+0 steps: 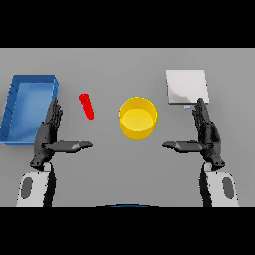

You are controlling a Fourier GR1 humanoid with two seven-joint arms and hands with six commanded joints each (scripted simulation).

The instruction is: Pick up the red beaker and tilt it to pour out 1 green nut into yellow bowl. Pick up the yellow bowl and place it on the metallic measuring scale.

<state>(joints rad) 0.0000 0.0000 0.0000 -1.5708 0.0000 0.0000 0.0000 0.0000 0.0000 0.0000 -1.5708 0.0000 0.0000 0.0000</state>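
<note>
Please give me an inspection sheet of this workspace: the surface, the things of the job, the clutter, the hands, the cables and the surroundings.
Surface: grey table, flat.
Job's things: red beaker stands upright on the table, left of the yellow bowl; the bowl stands upright at the centre, and no nut shows in it. The metallic measuring scale sits at the far right.
Clutter: blue tray at the far left.
Hands: left hand and right hand are both open, fingers straight, thumbs pointing inward, holding nothing.
Cables: nothing seen.
Surroundings: nothing seen.
</note>
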